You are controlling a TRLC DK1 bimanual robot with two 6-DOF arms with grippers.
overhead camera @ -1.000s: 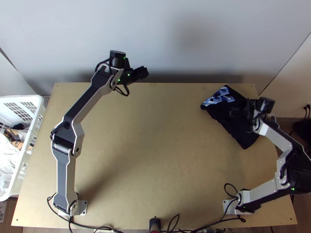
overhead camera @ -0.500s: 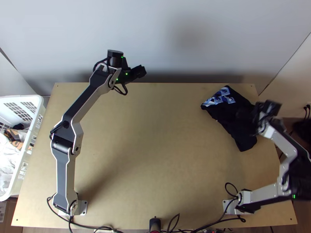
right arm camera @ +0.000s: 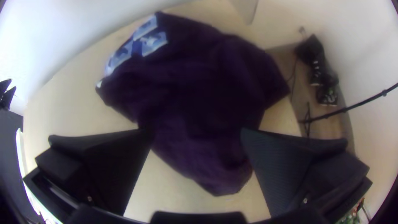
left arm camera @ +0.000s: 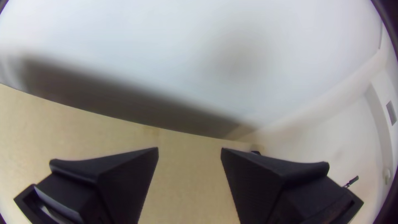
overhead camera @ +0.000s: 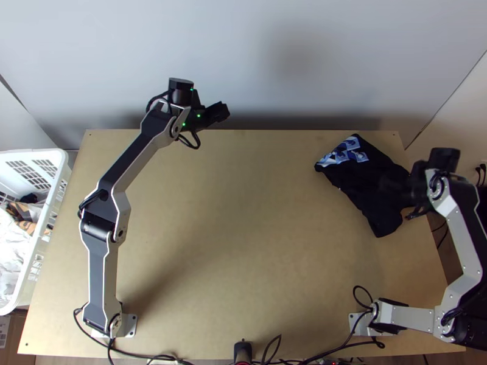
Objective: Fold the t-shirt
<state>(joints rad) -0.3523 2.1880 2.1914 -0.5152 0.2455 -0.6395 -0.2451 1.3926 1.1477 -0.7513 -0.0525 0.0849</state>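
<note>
A dark t-shirt [overhead camera: 371,182] with a blue and white print lies rumpled at the table's far right. My right gripper [overhead camera: 414,188] is over its right side in the top view. In the right wrist view the t-shirt [right arm camera: 199,91] lies beyond and between the spread fingers of the right gripper [right arm camera: 195,132], which is open; none of the cloth is seen pinched. My left gripper [overhead camera: 219,112] is at the table's far edge, well away from the shirt. The left wrist view shows the left gripper [left arm camera: 189,151] open with bare table between its fingers.
A white laundry basket [overhead camera: 21,286] with clothes stands at the table's left side. A pale wall [overhead camera: 262,67] rises behind the wooden table [overhead camera: 243,243]. Black cables [overhead camera: 164,356] run along the near edge.
The right arm has swung outward to the right, its gripper moving right. The shirt's near corner shifted slightly toward the near edge. The left arm moved slightly left.
</note>
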